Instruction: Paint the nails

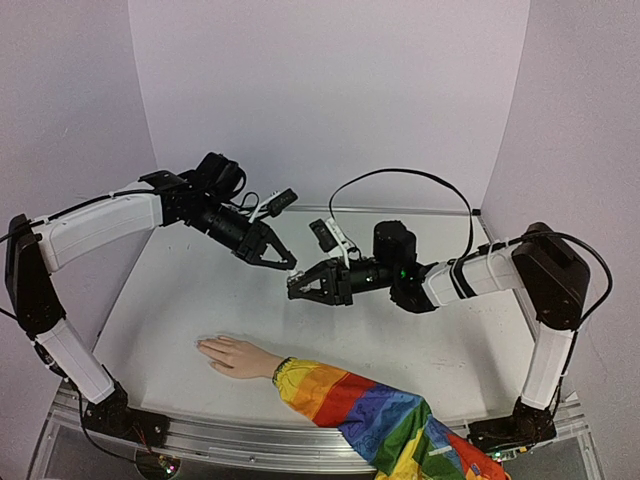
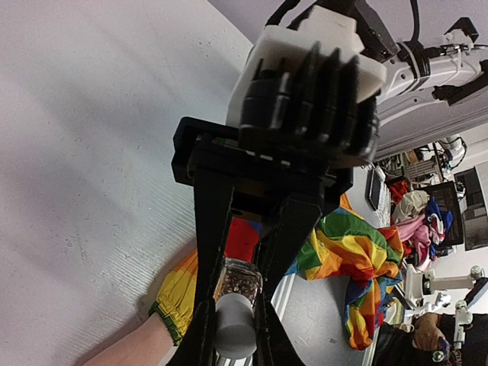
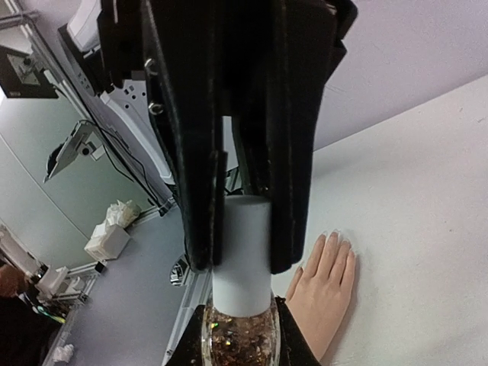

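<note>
A pale mannequin hand point(image 1: 235, 355) lies palm down near the table's front edge. Its nails point(image 1: 200, 345) point left, and a rainbow sleeve point(image 1: 370, 410) covers the arm. Above the table's middle, my left gripper point(image 1: 288, 266) and right gripper point(image 1: 296, 291) meet tip to tip. In the left wrist view the left gripper point(image 2: 232, 343) is shut on the white cap of a small glitter polish bottle point(image 2: 238, 280). The right gripper point(image 3: 242, 263) is shut on the bottle's glass body. The hand point(image 3: 324, 293) lies below and beside the bottle, with its nails point(image 3: 335, 238) faintly visible.
The sleeve hangs over the table's metal front rail point(image 1: 240, 435) at the right. Pale walls point(image 1: 330, 90) close in the back and sides. A black cable point(image 1: 430, 185) loops above the right arm. Office clutter point(image 2: 427, 221) sits beyond the table.
</note>
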You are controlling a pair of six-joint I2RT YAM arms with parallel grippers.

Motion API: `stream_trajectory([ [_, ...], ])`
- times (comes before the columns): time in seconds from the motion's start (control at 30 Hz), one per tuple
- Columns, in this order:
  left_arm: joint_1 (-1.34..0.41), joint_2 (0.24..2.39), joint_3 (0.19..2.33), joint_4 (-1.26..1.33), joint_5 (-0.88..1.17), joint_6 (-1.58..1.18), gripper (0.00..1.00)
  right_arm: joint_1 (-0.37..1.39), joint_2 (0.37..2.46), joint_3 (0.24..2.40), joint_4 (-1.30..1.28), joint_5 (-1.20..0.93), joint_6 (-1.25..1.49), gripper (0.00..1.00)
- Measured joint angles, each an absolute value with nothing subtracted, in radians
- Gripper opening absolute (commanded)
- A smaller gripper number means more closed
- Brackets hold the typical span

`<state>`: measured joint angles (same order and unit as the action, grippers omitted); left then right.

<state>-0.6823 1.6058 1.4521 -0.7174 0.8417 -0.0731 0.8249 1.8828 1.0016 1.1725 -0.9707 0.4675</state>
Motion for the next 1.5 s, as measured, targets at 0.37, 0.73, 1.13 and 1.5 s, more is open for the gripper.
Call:
stream_trajectory([
  [0.37, -0.694, 1.601, 1.491, -0.733, 0.467, -0.266, 0.00, 0.991, 1.843, 1.052, 0.942, -0.118, 0.260, 0.00],
  [0.73, -0.714, 1.542, 1.453, -0.658, 0.385, -0.443, 0.57, 1.081, 1.815, 1.077, 0.890, 0.228, 0.104, 0.00],
  [1.13, -0.698, 1.135, 1.128, -0.318, 0.550, -0.415, 0.91, 0.889, 1.585, 0.932, 0.996, -0.436, 0.261, 0.00],
  [1.5, -0.745, 1.202, 1.116, -0.155, 0.839, -0.368, 0.69, 0.897, 1.708, 0.946, 1.370, -0.978, 0.561, 0.00],
])
